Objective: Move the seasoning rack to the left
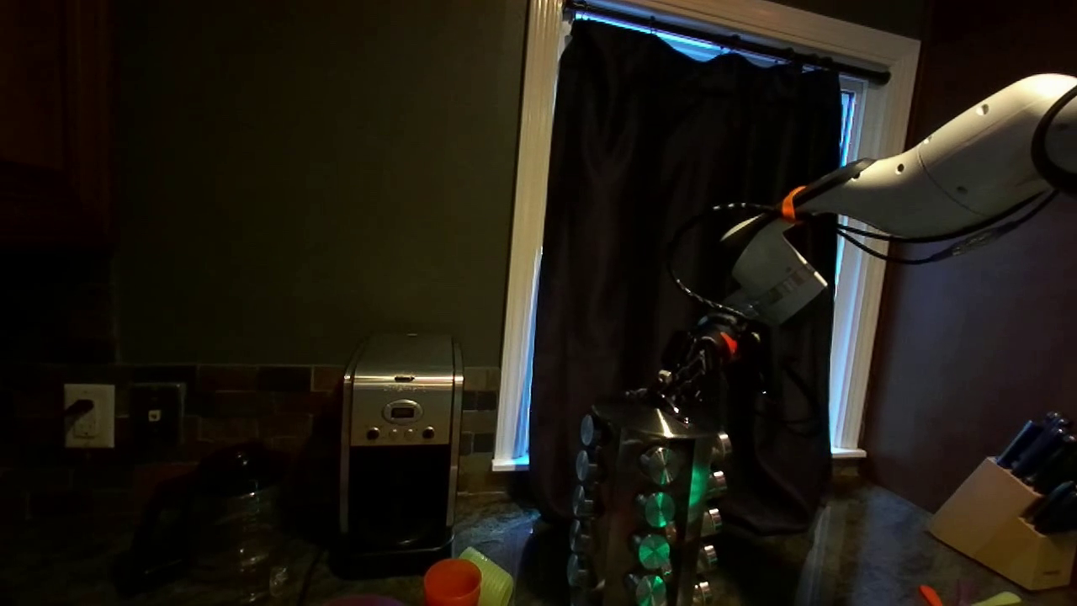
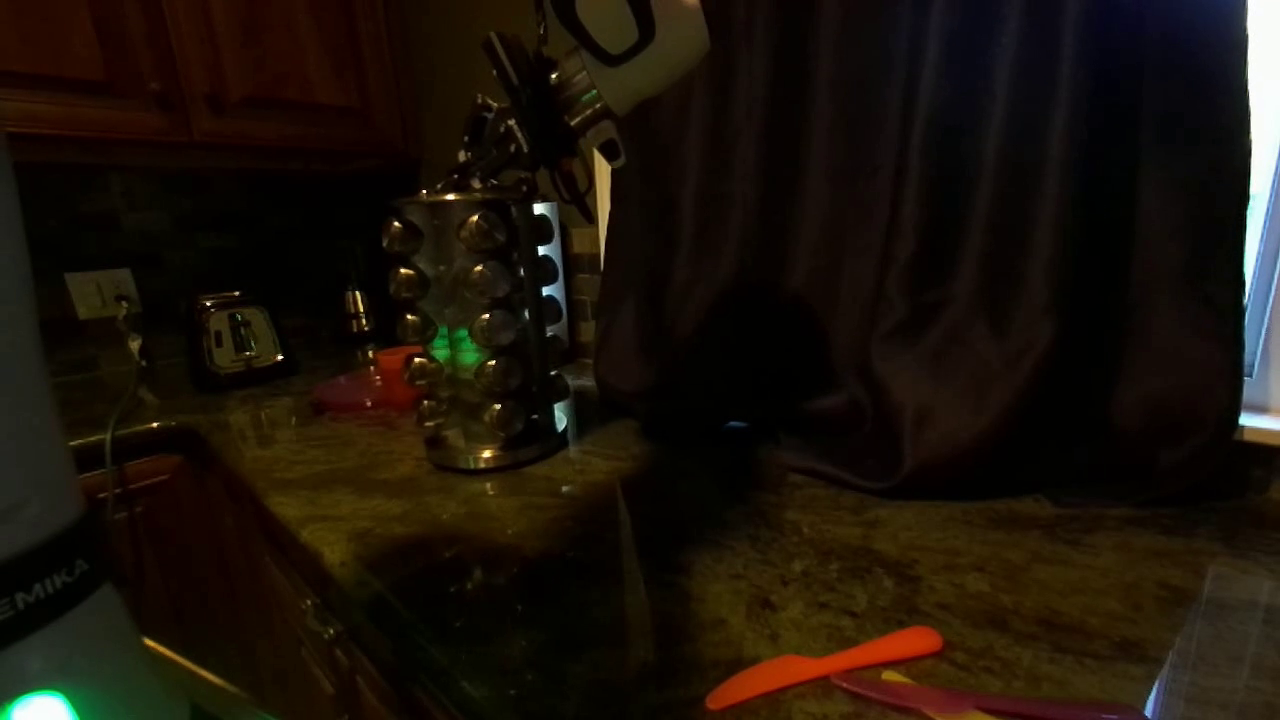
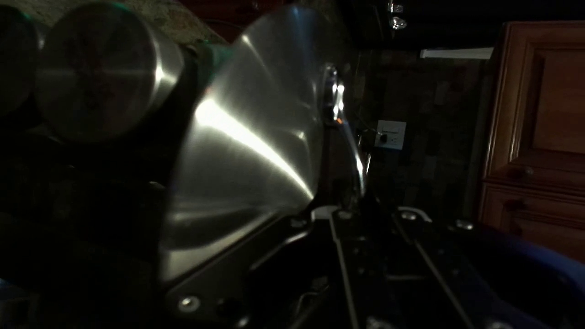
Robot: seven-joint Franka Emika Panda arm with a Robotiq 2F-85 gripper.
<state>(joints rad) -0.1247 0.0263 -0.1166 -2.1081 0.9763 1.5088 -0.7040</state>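
The seasoning rack is a tall tower of jars with round metal lids and green glints. It also shows in an exterior view, leaning slightly, its base at or just above the counter; I cannot tell which. In the wrist view its shiny metal top fills the middle left. A thin curved chrome handle rises from the top and runs between my fingertips. My gripper is shut on this handle. It sits at the rack's top in both exterior views. The fingertip contact is dark.
A coffee maker and a dark glass carafe stand beside the rack. An orange cup is near its base. A toaster is farther back. A knife block, a dark curtain and an orange plastic knife also show.
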